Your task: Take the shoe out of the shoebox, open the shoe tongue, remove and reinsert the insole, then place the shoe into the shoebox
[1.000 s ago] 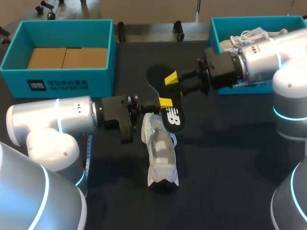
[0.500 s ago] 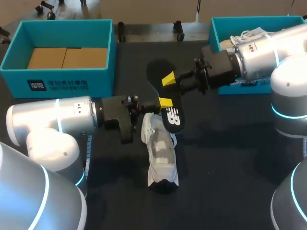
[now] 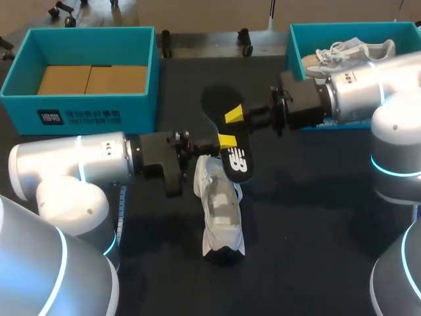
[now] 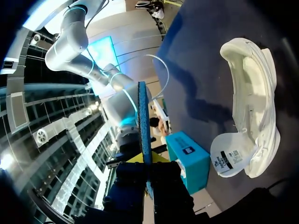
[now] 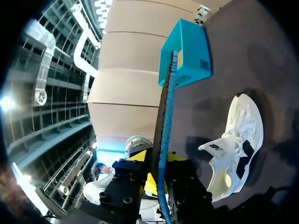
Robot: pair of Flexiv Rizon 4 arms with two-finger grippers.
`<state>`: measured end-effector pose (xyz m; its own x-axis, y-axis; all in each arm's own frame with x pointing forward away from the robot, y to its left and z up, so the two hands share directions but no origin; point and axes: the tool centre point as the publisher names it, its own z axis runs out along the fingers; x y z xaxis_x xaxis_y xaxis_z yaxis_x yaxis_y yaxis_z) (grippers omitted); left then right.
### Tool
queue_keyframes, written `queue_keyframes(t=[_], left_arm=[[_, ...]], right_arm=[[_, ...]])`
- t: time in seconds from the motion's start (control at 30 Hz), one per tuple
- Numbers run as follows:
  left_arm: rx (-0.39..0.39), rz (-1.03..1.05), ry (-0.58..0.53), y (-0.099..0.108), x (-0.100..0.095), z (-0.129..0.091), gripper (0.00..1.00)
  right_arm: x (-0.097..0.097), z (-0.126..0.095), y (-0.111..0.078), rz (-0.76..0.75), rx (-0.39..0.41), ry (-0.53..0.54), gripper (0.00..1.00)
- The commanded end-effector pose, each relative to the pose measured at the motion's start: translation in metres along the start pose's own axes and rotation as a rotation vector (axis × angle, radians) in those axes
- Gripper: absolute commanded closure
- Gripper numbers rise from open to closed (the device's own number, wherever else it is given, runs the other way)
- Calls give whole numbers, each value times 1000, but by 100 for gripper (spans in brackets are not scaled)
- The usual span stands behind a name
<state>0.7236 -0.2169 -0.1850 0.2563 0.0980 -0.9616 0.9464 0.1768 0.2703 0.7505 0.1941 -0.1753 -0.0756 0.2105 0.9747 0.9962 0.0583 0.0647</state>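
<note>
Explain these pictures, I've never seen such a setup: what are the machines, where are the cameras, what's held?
Two robot arms work at a dark table. One picture looks down from above and behind them; the two round ones come from cameras on each wrist. The left gripper and right gripper both pinch a black insole. A white shoe lies on the table below it. Two teal boxes stand at the back: the left box holds cardboard, the right box a second shoe.

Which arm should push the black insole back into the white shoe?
Probably the left. The left pincer grips the insole at the end nearest the shoe, right beside it. The right pincer grips the insole higher up, farther from the shoe.
</note>
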Motion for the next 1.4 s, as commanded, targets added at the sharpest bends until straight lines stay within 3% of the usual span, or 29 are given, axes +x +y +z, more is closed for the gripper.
queue_keyframes(t=[0.03,0.07,0.27,0.33,0.37,0.6,0.9,0.93,0.97,1.4], left_arm=[[-3,1,2,-1,0,2,100],[-3,1,2,-1,0,2,100],[-3,1,2,-1,0,2,100],[18,-12,3,-3,-2,-1,23],[29,-19,3,-4,-4,-3,0],[45,-101,38,2,-10,-43,0],[108,-157,197,31,-19,-98,0],[144,-182,210,32,-20,-99,0],[234,-191,253,35,-23,-101,0],[234,-191,253,35,-23,-101,0]], right_arm=[[-1,2,-3,3,-16,10,94],[-1,2,-3,3,-17,11,100],[0,2,-4,-5,-21,10,100],[0,2,-4,-6,-19,9,100],[0,2,-4,-8,-17,8,100],[-5,0,-6,-14,-15,11,100],[-18,2,-6,3,-2,22,100],[-19,2,-6,8,0,22,100],[-19,2,-6,8,0,22,100],[-19,2,-6,8,0,22,100]])
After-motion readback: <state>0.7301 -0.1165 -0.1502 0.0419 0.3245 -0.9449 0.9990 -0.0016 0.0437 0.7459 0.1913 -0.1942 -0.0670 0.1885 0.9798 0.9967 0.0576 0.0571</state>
